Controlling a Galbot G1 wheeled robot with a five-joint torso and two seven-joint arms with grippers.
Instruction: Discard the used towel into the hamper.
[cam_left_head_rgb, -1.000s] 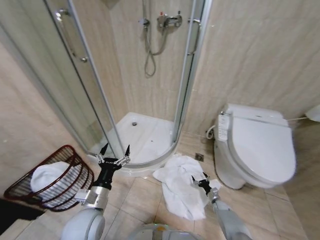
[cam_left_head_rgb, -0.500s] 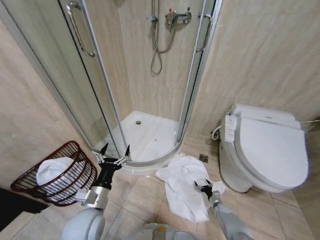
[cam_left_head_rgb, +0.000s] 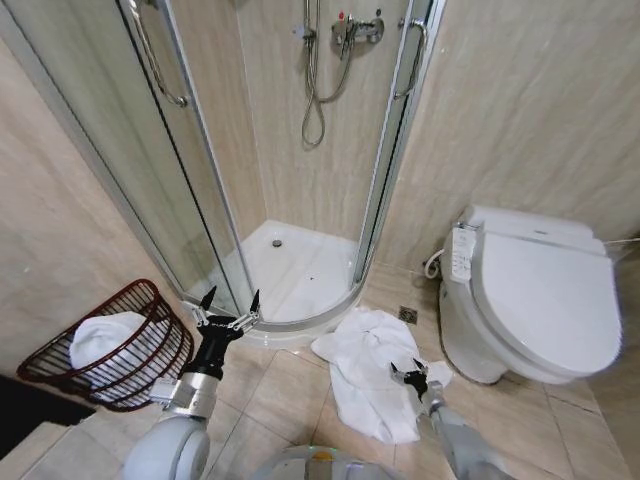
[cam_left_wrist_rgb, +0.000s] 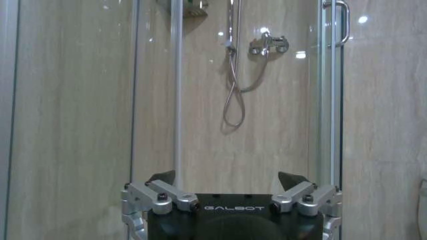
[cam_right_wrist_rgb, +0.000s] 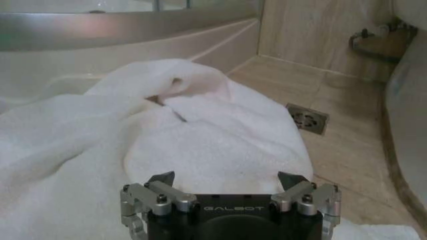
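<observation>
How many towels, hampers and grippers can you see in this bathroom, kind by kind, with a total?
Towels: 2, one white towel on the floor and one white towel in the hamper
Hampers: 1, the hamper by the shower
Grippers: 2, the left gripper raised near the shower door, the right gripper over the floor towel
Total: 5

The head camera looks down from high over both arms. The left wrist camera faces level past its claw (cam_left_wrist_rgb: 227, 190) toward the shower wall; the right wrist camera sits close above the towel (cam_right_wrist_rgb: 200, 135), shared with the head view.
</observation>
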